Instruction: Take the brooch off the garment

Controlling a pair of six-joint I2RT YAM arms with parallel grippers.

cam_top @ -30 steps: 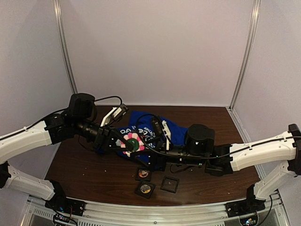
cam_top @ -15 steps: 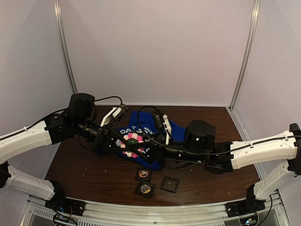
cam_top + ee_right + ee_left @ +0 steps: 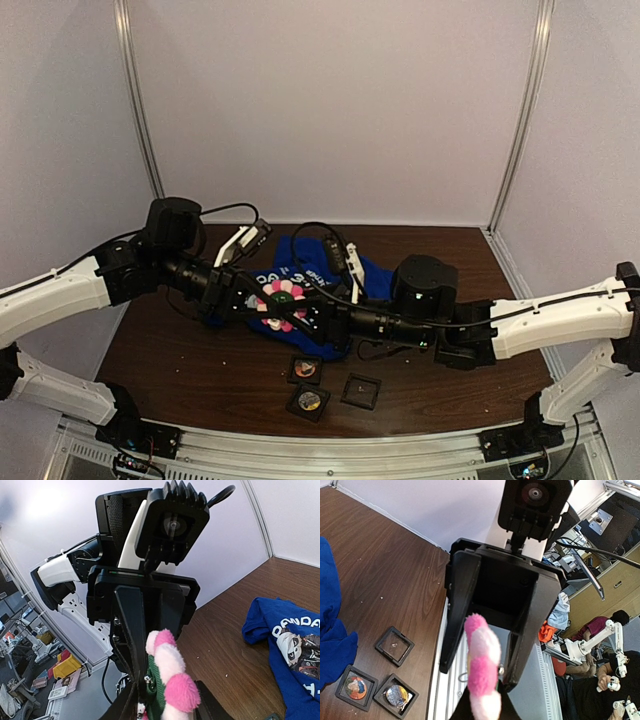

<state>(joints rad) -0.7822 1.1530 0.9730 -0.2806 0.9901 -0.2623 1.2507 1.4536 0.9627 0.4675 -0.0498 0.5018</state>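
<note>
Worrying: left gripper point(image 3: 260, 300) clenched on fluffy pink-white flower brooch point(image 3: 281, 296) mid-frame, right gripper point(image 3: 480, 672) gaping round it; early letgo drops it on royal-blue T-shirt point(image 3: 375, 272)

One garment point(image 3: 372, 270), one brooch point(image 3: 281, 297), three square cases point(image 3: 305, 369) point(image 3: 310, 401) point(image 3: 360, 390) (two filled)

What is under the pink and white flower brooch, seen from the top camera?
Blue T-shirt shows around the brooch. The part directly beneath is hidden by the brooch itself.
</note>
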